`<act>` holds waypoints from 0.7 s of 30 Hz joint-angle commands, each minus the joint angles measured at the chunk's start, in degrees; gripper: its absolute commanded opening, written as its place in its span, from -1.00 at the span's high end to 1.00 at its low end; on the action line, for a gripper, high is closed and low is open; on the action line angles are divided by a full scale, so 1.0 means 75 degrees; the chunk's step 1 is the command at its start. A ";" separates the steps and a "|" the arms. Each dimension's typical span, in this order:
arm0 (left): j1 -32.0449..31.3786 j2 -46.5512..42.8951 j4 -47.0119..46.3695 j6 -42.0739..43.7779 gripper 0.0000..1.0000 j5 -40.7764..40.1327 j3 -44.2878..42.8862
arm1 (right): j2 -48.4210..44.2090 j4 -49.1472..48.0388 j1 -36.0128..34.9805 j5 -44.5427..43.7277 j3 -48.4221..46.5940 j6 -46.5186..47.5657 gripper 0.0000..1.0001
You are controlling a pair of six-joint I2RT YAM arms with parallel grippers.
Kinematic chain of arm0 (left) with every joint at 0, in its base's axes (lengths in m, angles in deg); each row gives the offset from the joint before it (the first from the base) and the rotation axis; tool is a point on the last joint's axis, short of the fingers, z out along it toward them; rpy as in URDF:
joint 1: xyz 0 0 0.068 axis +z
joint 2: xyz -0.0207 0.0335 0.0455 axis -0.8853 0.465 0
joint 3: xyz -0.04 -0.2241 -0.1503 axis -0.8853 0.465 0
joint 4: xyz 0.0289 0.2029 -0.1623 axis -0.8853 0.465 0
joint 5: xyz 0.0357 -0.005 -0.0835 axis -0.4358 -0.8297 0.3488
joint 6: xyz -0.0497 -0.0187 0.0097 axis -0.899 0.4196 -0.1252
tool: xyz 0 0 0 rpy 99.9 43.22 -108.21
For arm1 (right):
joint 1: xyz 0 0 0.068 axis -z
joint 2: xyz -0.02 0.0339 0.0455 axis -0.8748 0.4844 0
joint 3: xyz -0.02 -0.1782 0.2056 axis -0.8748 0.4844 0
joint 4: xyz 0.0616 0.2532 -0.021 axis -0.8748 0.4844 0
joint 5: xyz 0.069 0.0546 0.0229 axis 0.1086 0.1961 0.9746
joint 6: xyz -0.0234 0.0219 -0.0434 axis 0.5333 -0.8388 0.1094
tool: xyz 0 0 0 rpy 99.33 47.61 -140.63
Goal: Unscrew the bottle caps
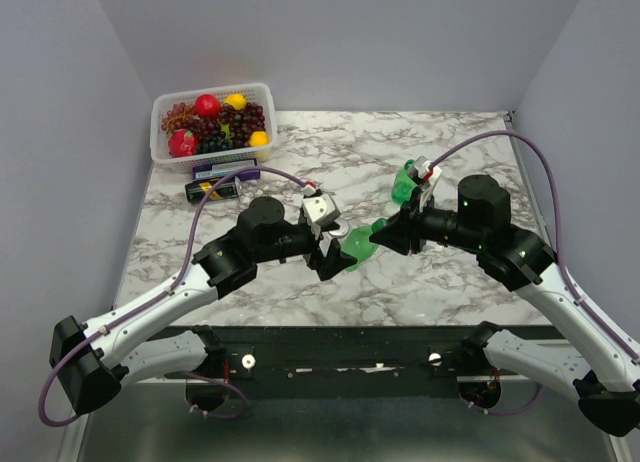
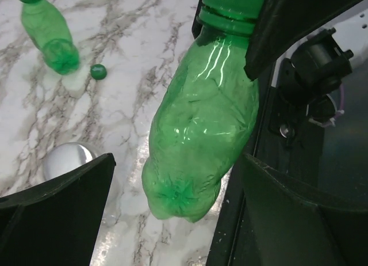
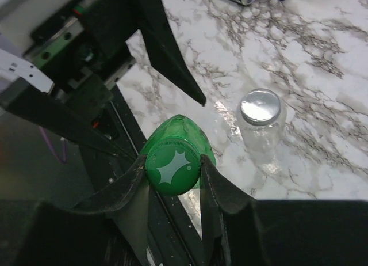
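Note:
A translucent green bottle (image 1: 358, 244) hangs lying in the air between my two grippers. My right gripper (image 3: 172, 168) is shut on its dark green cap (image 3: 172, 167), which bears a white star. My left gripper (image 2: 178, 220) is open around the bottle's base (image 2: 195, 133); there is a clear gap on the left side. A second green bottle (image 2: 49, 33) stands at the back, with a loose green cap (image 2: 98, 71) on the table beside it. The squat clear bottle (image 3: 261, 128) stands upright with its silvery cap (image 3: 261, 106) on.
A white basket of toy fruit (image 1: 212, 122) stands at the back left. In front of it lie a dark can with a yellow label (image 1: 213, 189) and a small purple box (image 1: 225, 169). The table's black front rail (image 1: 330, 342) runs below the held bottle.

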 commanded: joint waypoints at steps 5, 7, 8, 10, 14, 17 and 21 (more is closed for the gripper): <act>-0.0086 0.0567 -0.0557 -0.0341 -0.98 0.2201 0.0043 | -0.0132 -0.0183 -0.0066 0.1250 0.0331 -0.0301 0.86; -0.0133 0.0637 -0.0616 -0.0365 -0.97 0.2414 0.0055 | -0.0074 -0.0265 -0.0066 0.1331 0.0342 -0.0325 0.87; -0.0168 0.0649 -0.0605 -0.0331 -0.97 0.2391 0.0055 | -0.0062 -0.0289 -0.0066 0.1332 0.0401 -0.0383 0.87; -0.0203 0.0661 -0.0546 -0.0237 -0.78 0.2379 0.0055 | -0.0073 -0.0440 -0.0066 0.1320 0.0506 -0.0465 0.88; -0.0309 0.0825 -0.0102 -0.0003 -0.32 0.1969 -0.0143 | -0.0202 -0.0687 -0.0066 0.1238 0.0694 -0.0769 0.82; -0.0356 0.0883 -0.0030 0.0068 -0.05 0.1933 -0.0156 | -0.0261 -0.0746 -0.0066 0.1063 0.0776 -0.0991 0.61; -0.0403 0.0825 0.0004 0.0091 0.18 0.1594 -0.0121 | -0.0459 -0.0804 -0.0066 0.0782 0.0858 -0.1250 0.30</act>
